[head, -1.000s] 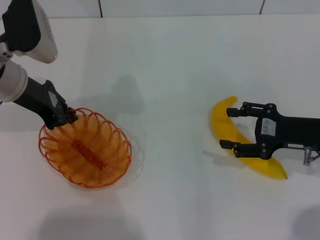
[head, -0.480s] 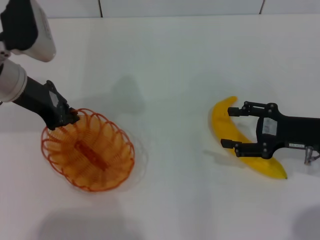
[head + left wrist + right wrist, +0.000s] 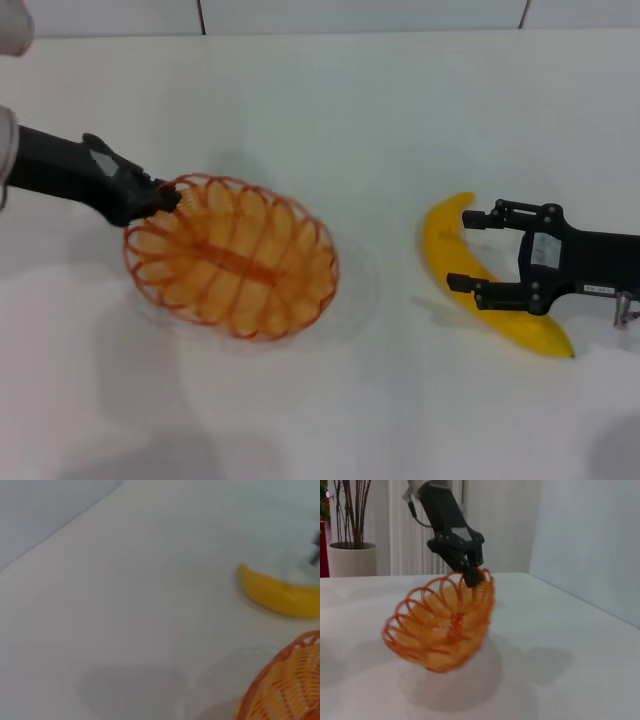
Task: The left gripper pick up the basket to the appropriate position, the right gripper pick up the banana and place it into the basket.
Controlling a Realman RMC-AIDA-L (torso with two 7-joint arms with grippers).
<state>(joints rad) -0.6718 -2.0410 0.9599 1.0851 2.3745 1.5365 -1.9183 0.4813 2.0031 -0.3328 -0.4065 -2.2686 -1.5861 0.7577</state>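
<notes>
The orange wire basket (image 3: 232, 257) hangs tilted just above the white table, left of centre. My left gripper (image 3: 165, 197) is shut on its far-left rim. The right wrist view shows the basket (image 3: 442, 626) lifted and tipped, with the left gripper (image 3: 469, 575) pinching its upper rim. The basket's edge also shows in the left wrist view (image 3: 287, 685). The yellow banana (image 3: 480, 275) lies on the table at the right, and shows in the left wrist view (image 3: 277, 591) too. My right gripper (image 3: 468, 250) is open, its fingers above the banana's middle.
A white wall runs along the table's far edge (image 3: 360, 32). In the right wrist view a potted plant (image 3: 347, 550) and a radiator stand beyond the table. Bare table lies between basket and banana.
My left gripper has carried the basket up and rightward toward the table's middle, tilting it. The right gripper and banana have hardly moved.
</notes>
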